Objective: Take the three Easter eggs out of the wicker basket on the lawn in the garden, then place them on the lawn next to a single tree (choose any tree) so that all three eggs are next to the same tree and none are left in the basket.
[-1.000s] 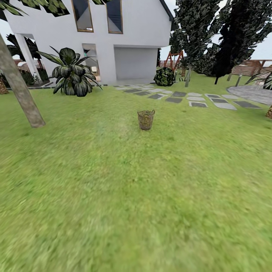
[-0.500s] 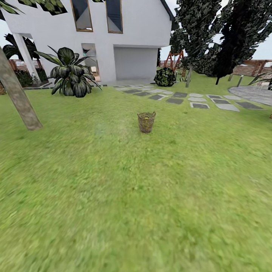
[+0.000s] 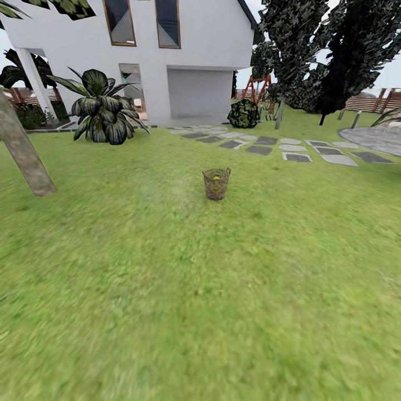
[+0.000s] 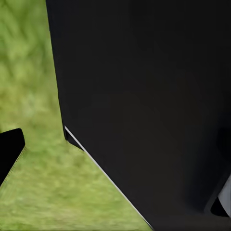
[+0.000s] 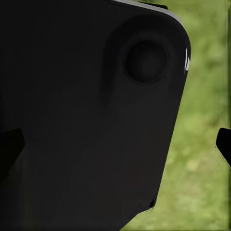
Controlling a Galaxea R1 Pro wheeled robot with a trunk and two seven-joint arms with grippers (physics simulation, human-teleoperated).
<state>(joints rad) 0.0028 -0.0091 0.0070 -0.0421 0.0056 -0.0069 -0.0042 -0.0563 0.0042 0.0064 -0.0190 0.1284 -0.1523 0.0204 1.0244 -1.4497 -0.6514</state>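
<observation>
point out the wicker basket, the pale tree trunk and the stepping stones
wicker basket [image 3: 216, 187], head view, on its woven front wall
pale tree trunk [image 3: 22, 153], head view, on the leaning trunk's middle
stepping stones [image 3: 296, 157], head view, on one grey slab's top

a wicker basket [image 3: 216, 183] stands far off on the lawn [image 3: 200, 289], small, but its weave and a raised handle can be seen; a speck of yellow shows at its rim, but whether that is one egg or several cannot be told. the pale trunk of a tree [image 3: 23, 151] leans in from the left edge of the head view, its crown cut off. a white house [image 3: 139, 55] loses its roof to the top edge. the grass nearest the camera is smeared and soft. in both wrist views a black body [image 4: 144, 96] close to the lens hides most of the ground, and the grass beside it is blurred.
</observation>
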